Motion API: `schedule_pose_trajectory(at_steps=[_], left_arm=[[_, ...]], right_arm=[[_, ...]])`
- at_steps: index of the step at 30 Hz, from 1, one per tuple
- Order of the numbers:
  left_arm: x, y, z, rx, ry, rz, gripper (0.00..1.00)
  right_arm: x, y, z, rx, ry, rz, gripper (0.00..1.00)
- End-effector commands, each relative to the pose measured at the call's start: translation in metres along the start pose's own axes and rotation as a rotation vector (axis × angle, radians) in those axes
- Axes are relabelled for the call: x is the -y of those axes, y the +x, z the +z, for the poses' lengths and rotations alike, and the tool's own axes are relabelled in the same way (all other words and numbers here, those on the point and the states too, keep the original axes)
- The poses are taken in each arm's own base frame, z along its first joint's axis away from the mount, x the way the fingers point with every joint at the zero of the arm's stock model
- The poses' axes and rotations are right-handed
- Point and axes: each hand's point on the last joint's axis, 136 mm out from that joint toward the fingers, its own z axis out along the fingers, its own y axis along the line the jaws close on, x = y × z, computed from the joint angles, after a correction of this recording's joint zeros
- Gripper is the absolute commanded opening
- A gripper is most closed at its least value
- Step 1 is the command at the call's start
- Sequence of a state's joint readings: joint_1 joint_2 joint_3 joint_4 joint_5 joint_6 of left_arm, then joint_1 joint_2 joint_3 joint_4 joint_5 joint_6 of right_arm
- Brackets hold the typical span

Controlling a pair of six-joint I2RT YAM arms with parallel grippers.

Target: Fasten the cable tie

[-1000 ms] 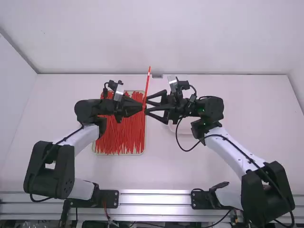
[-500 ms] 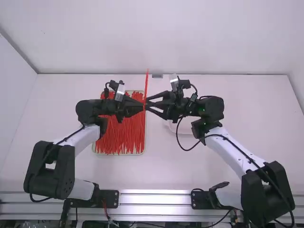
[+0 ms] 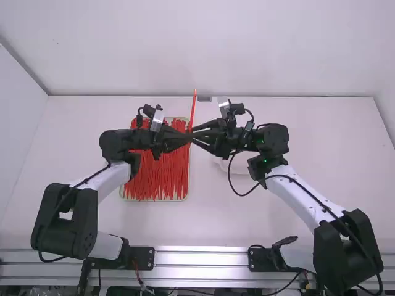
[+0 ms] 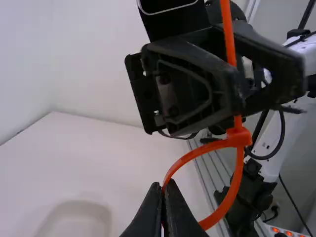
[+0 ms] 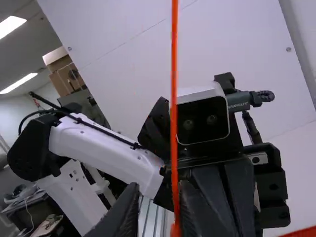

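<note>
Above the tray of spare ties | my left gripper, fingers pressed together, pinches the cable tie | strap passes through my right gripper; I cannot tell whether it clamps.

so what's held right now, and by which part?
The left gripper has its jaws shut on the cable tie, at its loop's curved strap. Its tail runs by the right gripper; a grip there cannot be told.
</note>
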State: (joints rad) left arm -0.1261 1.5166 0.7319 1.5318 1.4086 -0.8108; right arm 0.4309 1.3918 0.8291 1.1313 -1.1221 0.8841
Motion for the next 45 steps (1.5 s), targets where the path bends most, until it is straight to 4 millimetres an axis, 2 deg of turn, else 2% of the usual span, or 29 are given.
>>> schedule_pose_trajectory(at_steps=[1, 8, 13, 14, 15, 16, 17, 22, 27, 29, 34, 38, 45], left_arm=[[0.000, -0.001, 0.002, 0.008, -0.001, 0.017, 0.02], [-0.001, 0.000, 0.001, 0.007, -0.004, 0.014, 0.02], [-0.006, -0.005, -0.007, 0.022, -0.039, 0.034, 0.04], [-0.007, -0.005, -0.009, 0.023, -0.043, 0.035, 0.16], [-0.010, -0.006, -0.012, 0.028, -0.057, 0.035, 0.43], [-0.011, -0.007, -0.013, 0.030, -0.062, 0.032, 0.48], [-0.016, -0.010, -0.019, 0.046, -0.091, 0.012, 0.99], [-0.026, -0.018, -0.037, 0.050, -0.139, -0.023, 0.99], [-0.022, -0.019, -0.041, 0.008, -0.117, -0.002, 0.99], [-0.026, -0.019, -0.045, 0.009, -0.130, -0.011, 0.99], [-0.037, -0.013, -0.050, 0.010, -0.162, -0.038, 0.99], [-0.056, 0.000, -0.052, 0.017, -0.213, -0.097, 0.99], [-0.096, 0.037, -0.064, 0.003, -0.404, -0.227, 0.99]], right_arm=[[-0.007, -0.004, 0.000, 0.004, -0.010, -0.025, 0.00], [-0.008, -0.003, 0.000, 0.001, -0.012, -0.025, 0.00], [-0.007, -0.002, -0.004, -0.011, -0.014, -0.027, 0.00], [-0.007, -0.002, -0.005, -0.014, -0.014, -0.028, 0.00], [-0.006, -0.002, -0.008, -0.022, -0.015, -0.029, 0.00], [-0.006, -0.001, -0.008, -0.025, -0.015, -0.030, 0.00], [-0.006, 0.000, -0.011, -0.036, -0.019, -0.031, 0.00], [-0.001, 0.002, -0.021, -0.054, -0.010, -0.024, 0.00], [0.009, 0.004, -0.031, -0.044, 0.027, -0.035, 0.00], [0.020, 0.003, -0.043, -0.024, 0.073, -0.022, 0.00], [0.034, 0.007, -0.060, -0.008, 0.129, -0.030, 0.00], [0.045, 0.008, -0.074, 0.002, 0.178, -0.027, 0.00], [0.086, 0.015, -0.100, 0.027, 0.353, 0.019, 0.00]])
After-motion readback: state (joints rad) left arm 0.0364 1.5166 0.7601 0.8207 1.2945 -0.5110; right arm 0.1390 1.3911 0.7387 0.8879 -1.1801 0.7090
